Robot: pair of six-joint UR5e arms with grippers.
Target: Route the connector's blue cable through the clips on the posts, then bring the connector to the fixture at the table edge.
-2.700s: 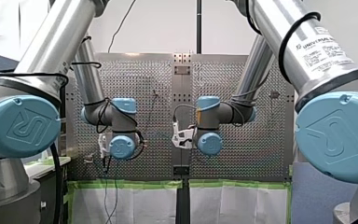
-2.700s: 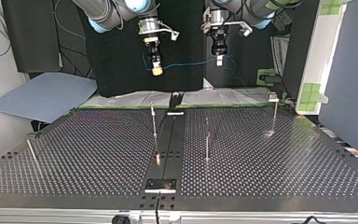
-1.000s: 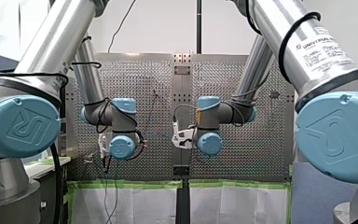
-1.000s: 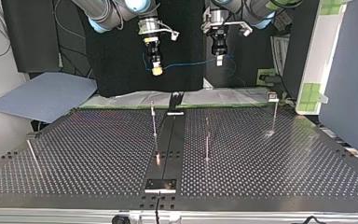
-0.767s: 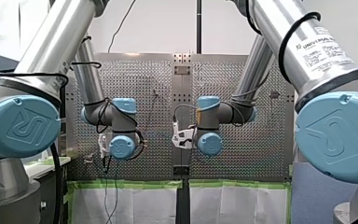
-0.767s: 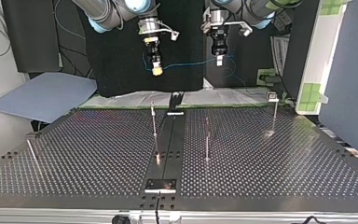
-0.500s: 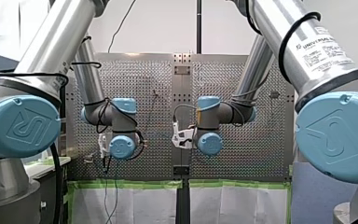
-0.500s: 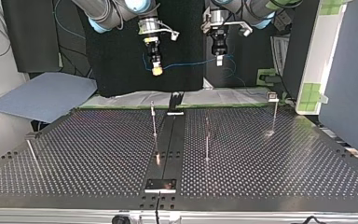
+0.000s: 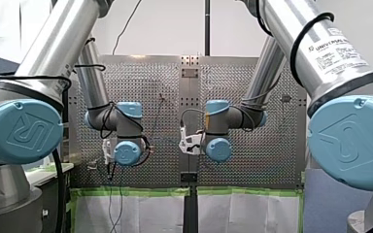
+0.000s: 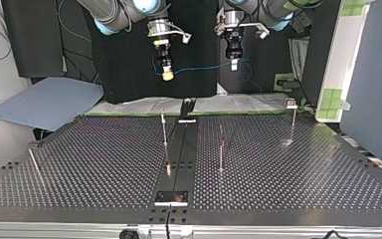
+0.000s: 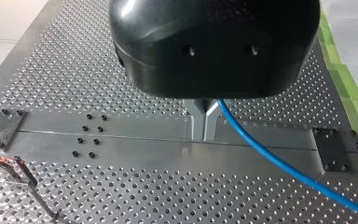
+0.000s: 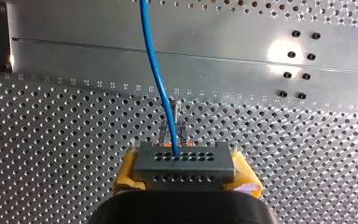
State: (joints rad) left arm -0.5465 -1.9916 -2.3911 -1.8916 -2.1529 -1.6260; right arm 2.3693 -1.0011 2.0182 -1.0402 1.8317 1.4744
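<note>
connector: clamped in right pincer | blue cable: pinched by left pincer

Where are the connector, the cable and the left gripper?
connector (image 12: 184,164), right wrist view, middle of its grey face.
cable (image 12: 155,70), right wrist view, mid-run ahead of the connector.
left gripper (image 11: 204,134), left wrist view, between its fingertips.

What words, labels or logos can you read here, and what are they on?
"UNIVERSAL ROBOTS": white label on my right arm, front view.
Finer print beneath: too blurred.
Blue joint caps: embossed logo, no letters legible.
Perforated table's tiny printed row: too small to read.
</note>
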